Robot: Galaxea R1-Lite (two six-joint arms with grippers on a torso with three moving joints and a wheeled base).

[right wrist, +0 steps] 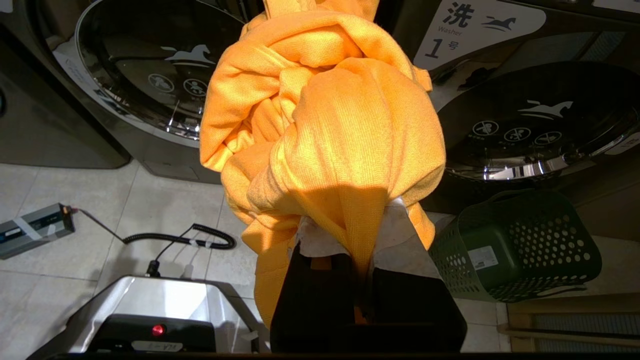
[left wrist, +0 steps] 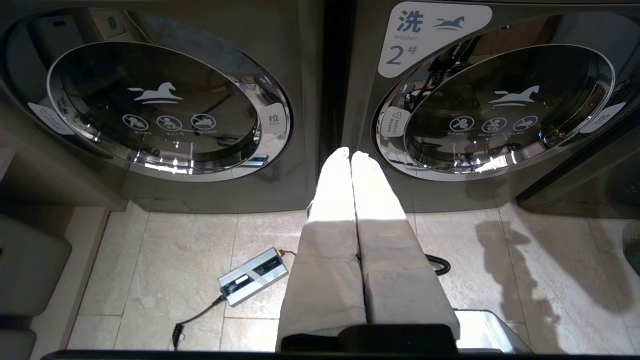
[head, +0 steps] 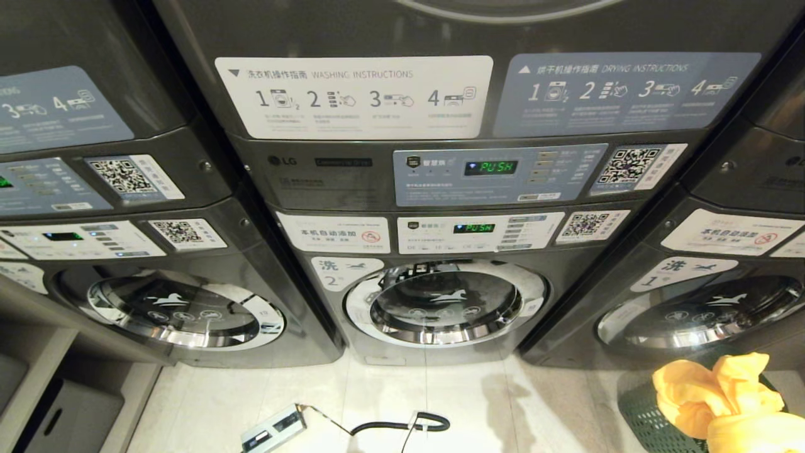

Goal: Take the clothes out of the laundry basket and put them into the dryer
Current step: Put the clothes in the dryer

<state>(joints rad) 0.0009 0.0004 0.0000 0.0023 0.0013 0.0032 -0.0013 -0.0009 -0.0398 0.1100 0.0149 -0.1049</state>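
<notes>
My right gripper is shut on the clothes, a bright yellow-orange bundle that bulges over its white-covered fingers and hides their tips. In the head view the clothes show at the bottom right, above the laundry basket. The dark green, perforated laundry basket sits on the floor by washer 1. The dryer of tower 2 shows only its lower front, a sliver of chrome door ring and its lit panel. My left gripper is shut and empty, low before the washers.
Washer 2 sits below the dryer, with like washers on either side. A silver power adapter and a coiled black cable lie on the tiled floor. A grey cabinet stands at the left.
</notes>
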